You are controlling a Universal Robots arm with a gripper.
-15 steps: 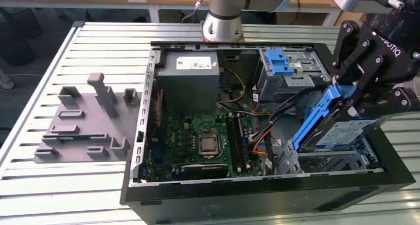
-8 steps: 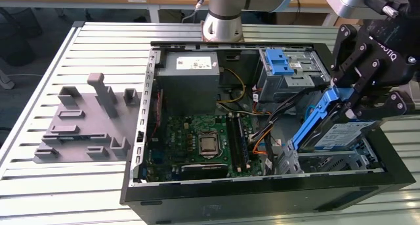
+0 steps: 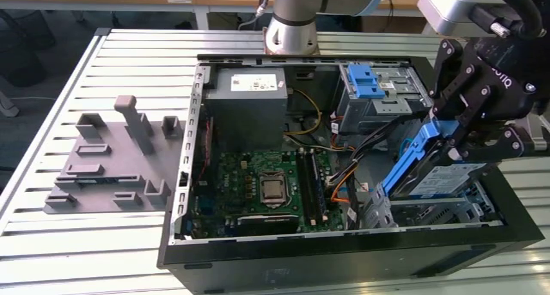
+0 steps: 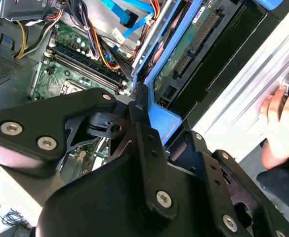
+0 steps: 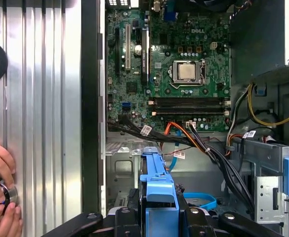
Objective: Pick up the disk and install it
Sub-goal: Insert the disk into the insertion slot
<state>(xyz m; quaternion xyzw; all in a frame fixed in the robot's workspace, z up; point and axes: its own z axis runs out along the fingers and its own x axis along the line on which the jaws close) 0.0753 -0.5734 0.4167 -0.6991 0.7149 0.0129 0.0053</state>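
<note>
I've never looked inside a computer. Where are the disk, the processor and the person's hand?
disk (image 3: 449, 179): exterior view, on its white-and-blue label.
processor (image 5: 186, 72): first wrist view, on its metal lid.
hand (image 4: 281, 127): second wrist view, on the middle of the hand.

The disk (image 3: 449, 179) is a flat silver-grey drive with a white-and-blue label and blue rails round its edges. It is gripped by its upper end between the jaws and tilted steeply, its lower end below them at the drive cage (image 3: 429, 211). Its green circuit-board side (image 4: 181, 52) shows in the second wrist view.
</note>
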